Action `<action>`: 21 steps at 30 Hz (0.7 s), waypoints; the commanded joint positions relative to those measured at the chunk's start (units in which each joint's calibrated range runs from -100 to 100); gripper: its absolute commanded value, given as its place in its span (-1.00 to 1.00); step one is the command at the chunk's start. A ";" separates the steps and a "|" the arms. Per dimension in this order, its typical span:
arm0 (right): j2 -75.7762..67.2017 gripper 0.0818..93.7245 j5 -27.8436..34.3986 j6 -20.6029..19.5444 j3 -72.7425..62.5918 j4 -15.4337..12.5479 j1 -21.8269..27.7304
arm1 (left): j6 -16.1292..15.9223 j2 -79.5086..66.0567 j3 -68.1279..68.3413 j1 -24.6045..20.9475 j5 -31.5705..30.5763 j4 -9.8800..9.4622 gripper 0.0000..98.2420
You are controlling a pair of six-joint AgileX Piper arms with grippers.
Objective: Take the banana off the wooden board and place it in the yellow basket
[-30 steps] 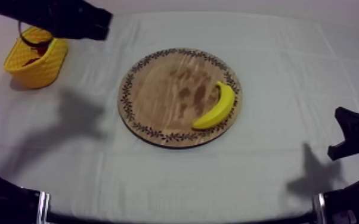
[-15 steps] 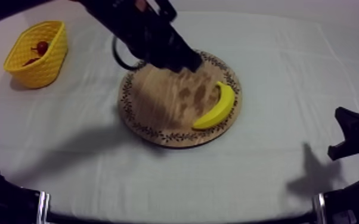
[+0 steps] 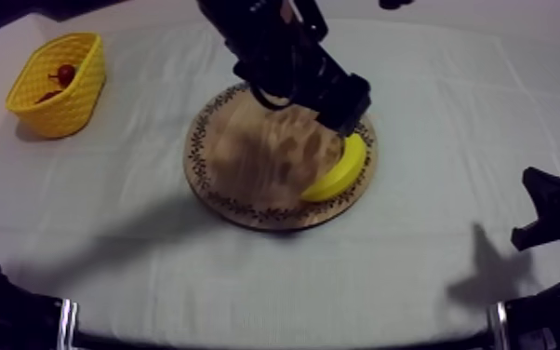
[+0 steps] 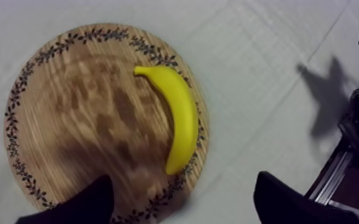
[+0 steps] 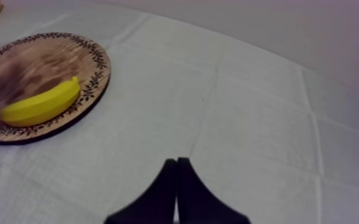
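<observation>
The yellow banana (image 3: 336, 175) lies along the right rim of the round wooden board (image 3: 237, 158). My left arm reaches in from the upper left, and my left gripper (image 3: 347, 114) hangs over the banana's upper end, hiding that tip. In the left wrist view the banana (image 4: 179, 116) lies whole on the board (image 4: 68, 125). My left gripper (image 4: 182, 202) stands open above it, its black fingers (image 4: 89, 202) wide apart with nothing between them. My right gripper (image 5: 177, 170) is shut into a narrow wedge over bare cloth; it rests low at the right (image 3: 552, 216).
The yellow basket (image 3: 33, 107) stands at the far left with a small red fruit (image 3: 65, 73) inside. Grey-white cloth lies bare between board and basket. From the right wrist view the banana (image 5: 39, 104) and board (image 5: 95, 62) sit far off.
My left arm has swung from over the basket across to the right side of the board, above the banana. Its fingers have opened wide. The right arm has not moved.
</observation>
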 commanded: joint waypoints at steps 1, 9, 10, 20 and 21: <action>0.03 -1.00 0.01 0.00 -0.03 0.00 0.01 | -0.10 2.34 -1.81 -0.03 0.13 0.28 0.87; 0.03 -1.00 0.01 0.00 -0.03 0.00 0.01 | -1.77 12.07 -7.74 -0.18 1.09 1.64 0.89; 0.03 -1.00 0.01 0.00 -0.03 0.00 0.01 | -1.98 13.19 -8.30 -0.24 1.13 1.97 0.89; 0.03 -1.00 0.01 0.00 -0.03 0.00 0.01 | -3.85 22.98 -14.06 -0.32 3.08 3.45 0.81; 0.03 -1.00 0.01 0.00 -0.03 0.00 0.01 | -4.05 23.83 -14.44 -0.35 3.35 3.62 0.81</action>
